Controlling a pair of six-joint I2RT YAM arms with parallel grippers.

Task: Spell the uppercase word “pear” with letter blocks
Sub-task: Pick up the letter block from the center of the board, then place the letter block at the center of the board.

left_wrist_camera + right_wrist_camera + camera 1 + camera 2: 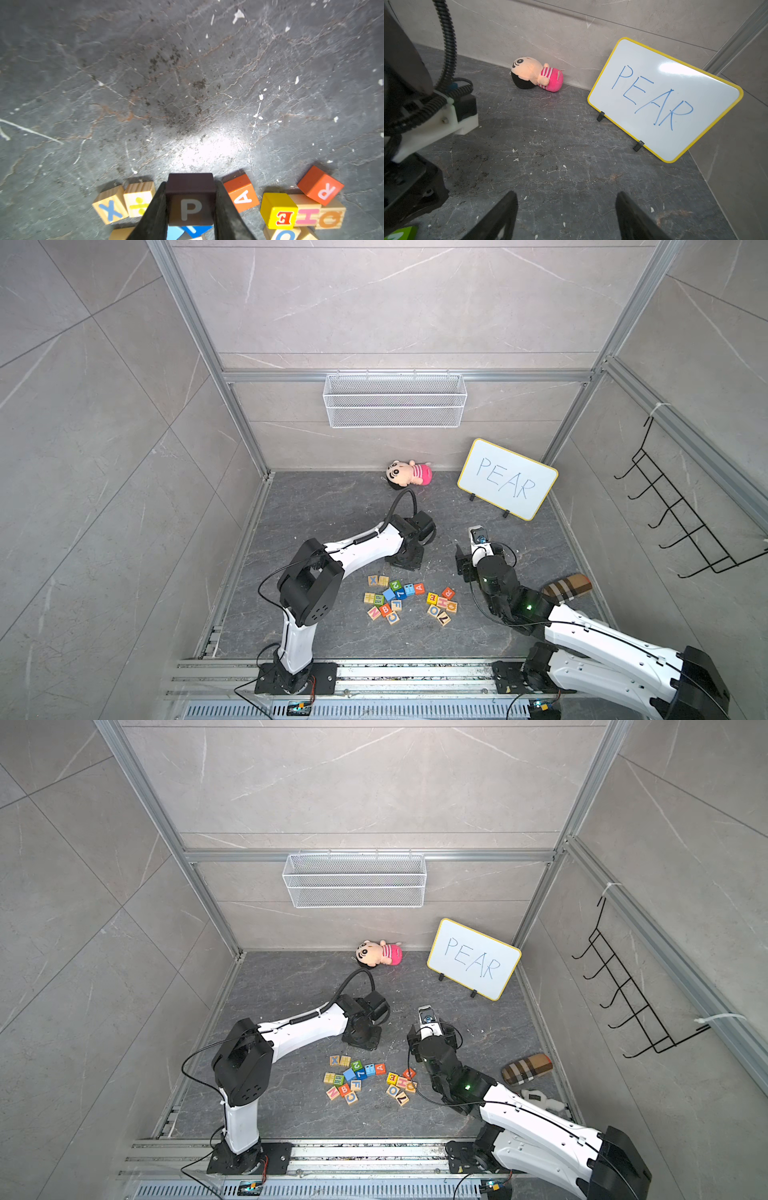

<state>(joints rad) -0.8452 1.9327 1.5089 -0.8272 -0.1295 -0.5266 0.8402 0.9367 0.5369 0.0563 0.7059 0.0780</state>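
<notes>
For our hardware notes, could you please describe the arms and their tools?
The left arm and right arm have white shells, black joint housings and thin black cables. A black corrugated hose loops at the left wrist; a green light glows on the right. The left tool and right tool have black tapered fingers.

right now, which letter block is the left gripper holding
The black P block, clamped in the left gripper; the orange A block, yellow E block and red R block lie loose nearby.

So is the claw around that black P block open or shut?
Shut: in its wrist view the left gripper clamps its fingers on both sides of the black P block.
</notes>
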